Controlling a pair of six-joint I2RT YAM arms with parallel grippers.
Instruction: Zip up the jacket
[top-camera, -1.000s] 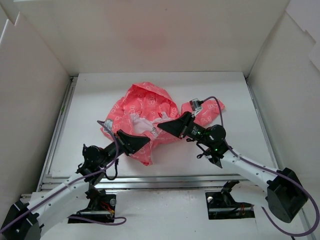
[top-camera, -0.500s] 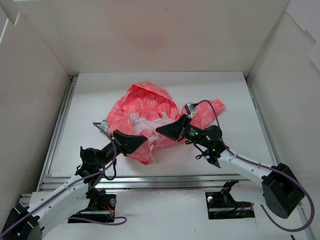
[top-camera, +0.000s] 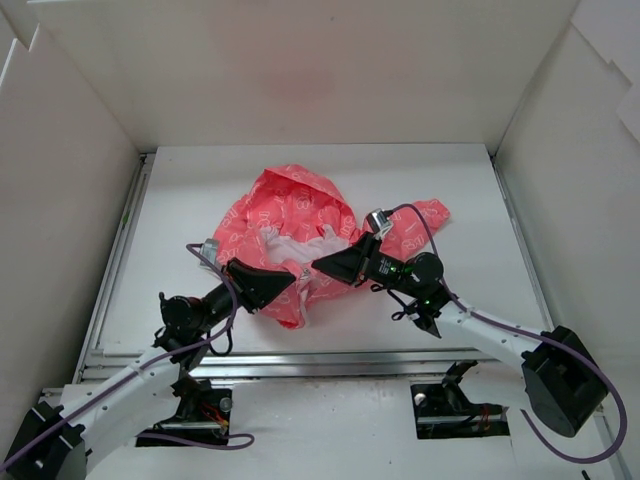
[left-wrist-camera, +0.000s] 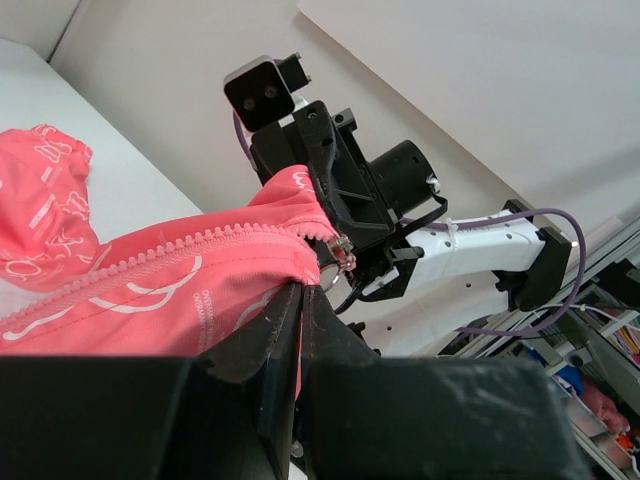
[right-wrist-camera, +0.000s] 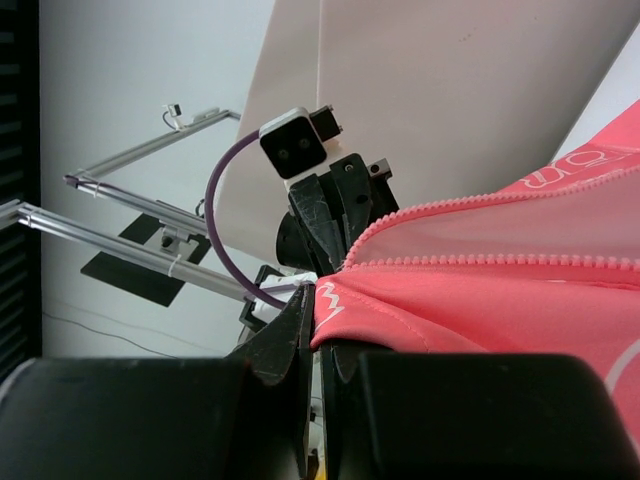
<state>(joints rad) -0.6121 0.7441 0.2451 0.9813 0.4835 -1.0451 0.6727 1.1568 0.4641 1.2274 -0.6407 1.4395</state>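
right hand has stayed close to its partner. jacket lies bunched on the bench; its zip teeth run from left hand, clamped on the hem, to the right, clamped on fabric at the slider end.

In the left wrist view the jacket runs off the left edge and drops behind blurred dark fingers, and the tiny metal piece ending the zipper teeth is probably the slider. From above, the left gripper and right gripper cover the fabric where they meet, the zipper there too small to trace; the right wrist view cuts the jacket at its right edge.
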